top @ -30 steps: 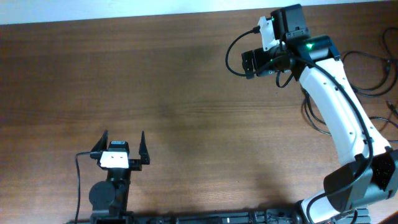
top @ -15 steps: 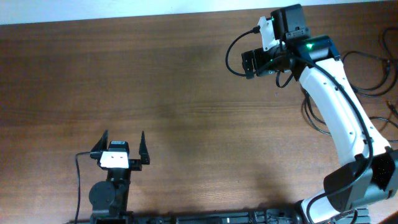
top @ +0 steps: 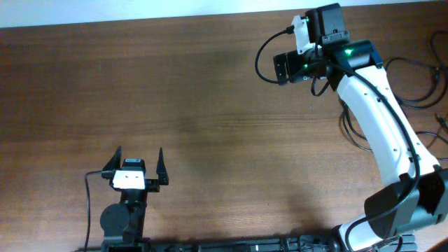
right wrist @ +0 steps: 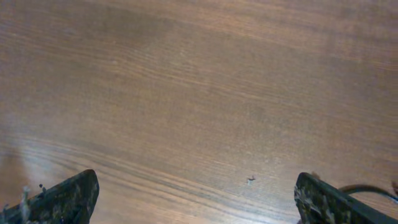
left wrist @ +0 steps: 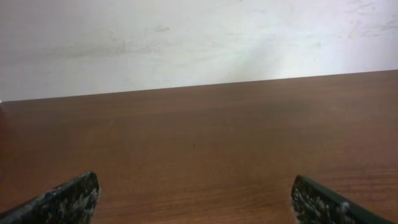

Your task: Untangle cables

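The left gripper [top: 138, 162] and right gripper [right wrist: 196, 183] are held apart, empty. The cables [top: 418, 102] are strewn at the bench's [top: 210, 105] right edge, where they could be snagged and dragged by the right arm.

Surface [top: 210, 119]: brown wood or wood-look veneer. You see fine straight grain, smooth, with a soft satin sheen and no hard glare.

Wall [left wrist: 186, 43], behind the surface in your left wrist view: white, matt, painted by its look, faintly scuffed and smudged.

Right arm [top: 378, 119]: white shell, smooth and slightly glossy, like moulded plastic. The housings at its wrist are black and matt.

Left tool [top: 138, 152]: black matt body carrying a white, plastic-looking plate. Its fingers [left wrist: 65, 199] are black, rough and flecked with pale specks.

Right tool [right wrist: 196, 179]: your wrist view shows the same black, rough, speckled finish.

Cables [right wrist: 357, 186]: thin, black, smooth sheath. You cannot tell plastic from rubber.
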Controlling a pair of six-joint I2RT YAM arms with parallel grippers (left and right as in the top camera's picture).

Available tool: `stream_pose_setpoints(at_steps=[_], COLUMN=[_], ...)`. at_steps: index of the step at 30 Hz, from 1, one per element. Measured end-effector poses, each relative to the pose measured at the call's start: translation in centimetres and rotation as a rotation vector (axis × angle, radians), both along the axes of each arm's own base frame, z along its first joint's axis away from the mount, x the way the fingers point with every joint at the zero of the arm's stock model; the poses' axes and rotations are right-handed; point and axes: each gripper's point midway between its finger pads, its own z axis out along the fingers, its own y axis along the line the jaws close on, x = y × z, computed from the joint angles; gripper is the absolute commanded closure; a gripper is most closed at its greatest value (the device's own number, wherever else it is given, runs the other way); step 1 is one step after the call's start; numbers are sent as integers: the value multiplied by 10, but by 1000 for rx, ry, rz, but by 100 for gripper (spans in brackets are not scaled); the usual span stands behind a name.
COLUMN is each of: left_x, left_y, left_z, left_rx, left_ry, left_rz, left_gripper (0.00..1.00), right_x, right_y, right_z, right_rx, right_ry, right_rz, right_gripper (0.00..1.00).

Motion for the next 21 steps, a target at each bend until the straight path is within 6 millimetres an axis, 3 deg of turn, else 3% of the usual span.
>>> stream_pose_setpoints(at_steps=[5, 10, 12, 15, 21], left_x=[0, 0, 0, 0, 0], left_y=[0, 1, 1, 1, 1], left_z=[0, 0, 0, 0, 1], left_rx=[0, 0, 1, 1, 1], left_ry=[0, -2, -2, -2, -3], left_rz=[1, 7, 7, 7, 7], left_gripper=[1, 1, 1, 1, 1], right_x=[-5, -40, -47, -73, -122], right_y=[-4, -15, -16, -22, -31], right_z=[-5, -38, -34, -25, -24], right_rx=[23, 48, 76, 120, 168], right_ry=[-174, -344, -476, -691, -917], right_rz=[-8, -16, -17, -20, -21], right_gripper=[0, 0, 0, 0, 0])
